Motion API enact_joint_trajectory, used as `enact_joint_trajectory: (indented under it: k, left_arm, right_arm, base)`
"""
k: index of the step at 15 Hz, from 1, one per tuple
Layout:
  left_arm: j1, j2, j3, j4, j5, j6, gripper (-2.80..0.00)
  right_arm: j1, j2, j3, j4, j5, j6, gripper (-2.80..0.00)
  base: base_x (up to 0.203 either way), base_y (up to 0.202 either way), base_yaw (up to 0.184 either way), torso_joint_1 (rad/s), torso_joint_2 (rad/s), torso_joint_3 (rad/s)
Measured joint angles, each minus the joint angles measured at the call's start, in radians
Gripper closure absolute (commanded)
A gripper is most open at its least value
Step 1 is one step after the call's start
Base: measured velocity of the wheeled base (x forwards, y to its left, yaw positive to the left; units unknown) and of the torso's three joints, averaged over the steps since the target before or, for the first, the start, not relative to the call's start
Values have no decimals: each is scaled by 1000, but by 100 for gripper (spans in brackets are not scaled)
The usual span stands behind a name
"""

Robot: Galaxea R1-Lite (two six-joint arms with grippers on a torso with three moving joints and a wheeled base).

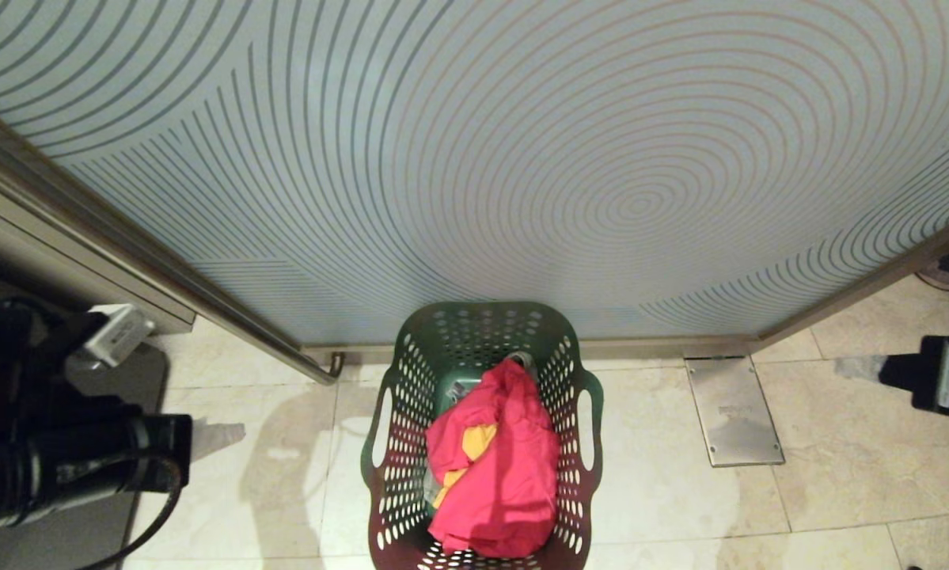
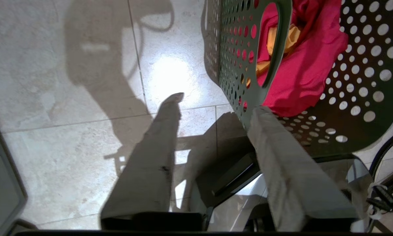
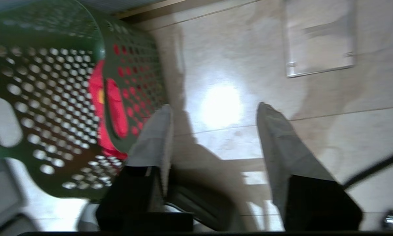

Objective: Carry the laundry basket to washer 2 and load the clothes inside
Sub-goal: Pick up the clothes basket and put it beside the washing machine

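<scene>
Laundry basket (image 1: 482,443) sits on the tiled floor (image 1: 838,475) against the patterned wall (image 1: 474,158), between 2 arms, seemingly for a 2-sided lift; left hand (image 2: 216,105) and right hand (image 3: 212,109) flank it, fingers apart, empty. 1 basket, 1 bundle of clothes (image 1: 494,467) inside, no washer in view

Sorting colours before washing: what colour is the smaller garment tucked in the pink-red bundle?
Yellow-orange garment, clearest in the head view.

Pale tiled floor (image 1: 838,475) under the laundry basket (image 1: 411,372), with a metal floor plate (image 1: 734,412) nearby.
</scene>
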Motion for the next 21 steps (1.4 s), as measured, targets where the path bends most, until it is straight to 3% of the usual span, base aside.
enact_joint_trajectory:
  k: [2, 7, 13, 17, 21]
  left_arm:
    - [-66, 74, -40, 1, 50, -53, -280]
    - [-167, 130, -50, 12, 105, -63, -280]
    - [-232, 175, -50, -2, 118, -149, -280]
    - [-309, 222, -41, -27, 182, -191, -280]
    - [-363, 304, -38, -134, 263, -202, -280]
  right_arm:
    - [60, 122, -34, -62, 9, 73, -280]
    - [236, 323, -91, -108, -3, 194, -280]
    - [308, 504, -163, -154, -1, 232, -280]
    - [350, 611, -267, -154, 1, 249, -280]
    - [391, 712, -383, -151, 3, 250, -280]
  base:
    - [0, 0, 0, 0, 0, 0]
    - [0, 0, 0, 0, 0, 0]
    - [0, 0, 0, 0, 0, 0]
    - [0, 0, 0, 0, 0, 0]
    - [0, 0, 0, 0, 0, 0]
